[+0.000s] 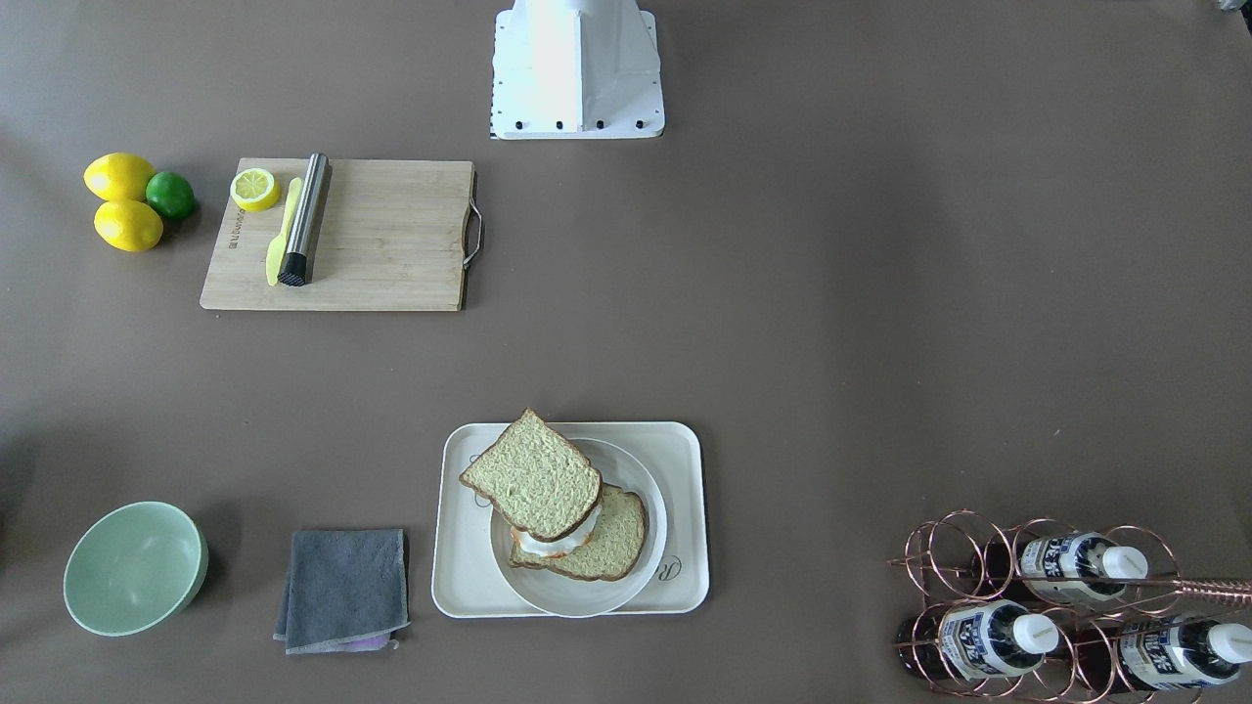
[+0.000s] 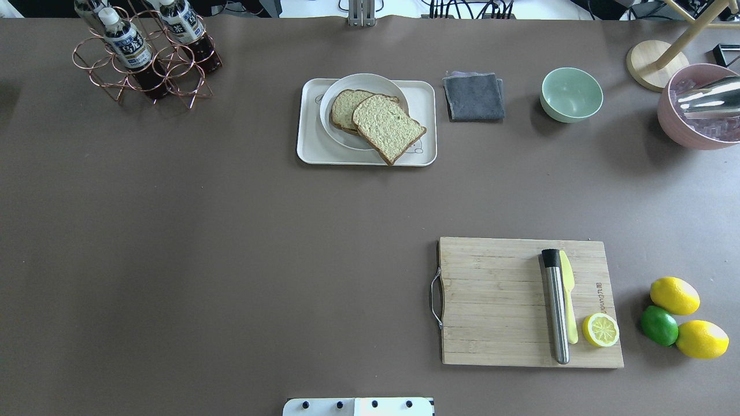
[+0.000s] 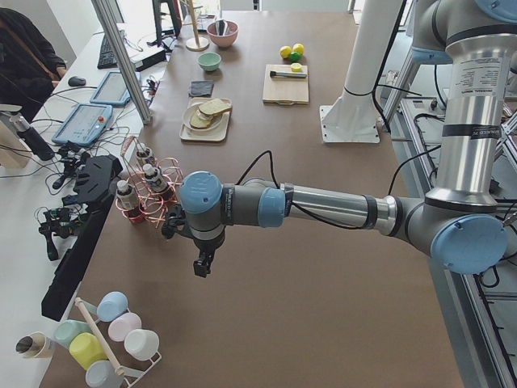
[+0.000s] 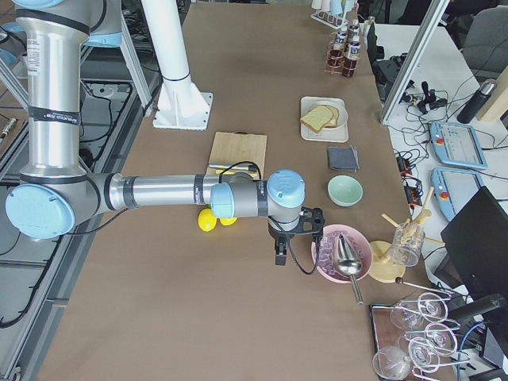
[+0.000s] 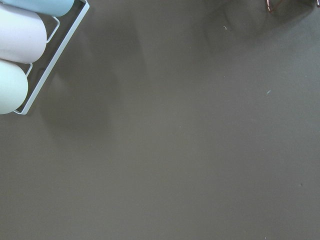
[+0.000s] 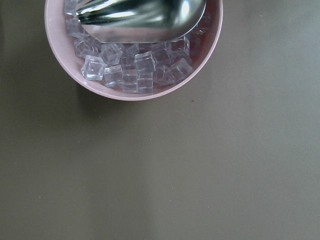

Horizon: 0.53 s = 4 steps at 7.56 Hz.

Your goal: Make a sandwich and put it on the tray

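The sandwich lies on a round white plate that sits on the cream tray. Its top bread slice is shifted off the bottom slice and overhangs the plate; white egg shows between them. The left gripper hangs over bare table near the bottle rack, far from the tray; I cannot tell whether it is open or shut. The right gripper hangs beside the pink ice bowl, also far from the tray; I cannot tell its state either. Neither wrist view shows fingers.
A wooden cutting board carries a steel tube, a yellow knife and a half lemon. Lemons and a lime lie beside it. A grey cloth, green bowl, pink ice bowl and copper bottle rack stand along the far edge.
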{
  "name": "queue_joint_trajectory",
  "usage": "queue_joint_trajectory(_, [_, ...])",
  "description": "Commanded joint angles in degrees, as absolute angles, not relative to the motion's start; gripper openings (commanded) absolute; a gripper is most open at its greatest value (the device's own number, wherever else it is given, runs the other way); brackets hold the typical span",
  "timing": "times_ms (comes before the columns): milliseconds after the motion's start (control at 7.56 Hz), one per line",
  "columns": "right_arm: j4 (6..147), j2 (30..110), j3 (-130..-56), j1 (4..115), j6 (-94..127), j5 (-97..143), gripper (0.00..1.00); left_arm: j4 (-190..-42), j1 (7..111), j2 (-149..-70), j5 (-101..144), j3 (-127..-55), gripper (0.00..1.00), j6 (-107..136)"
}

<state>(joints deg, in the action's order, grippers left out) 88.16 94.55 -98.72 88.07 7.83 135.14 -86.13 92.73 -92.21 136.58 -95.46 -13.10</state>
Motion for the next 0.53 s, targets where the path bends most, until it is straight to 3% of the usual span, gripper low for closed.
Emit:
queue_joint_trajectory(0, [88.24, 94.31, -98.53, 88.07, 7.82, 135.26, 1.00, -86.13, 92.72, -92.37, 136.58, -95.36, 0.98, -13.10])
queue_joint_trajectory(397, [88.24, 94.31, -98.70, 88.07, 7.91, 135.44, 1.00, -86.05, 92.64, -93.08, 136.58, -95.10, 0.98, -13.01])
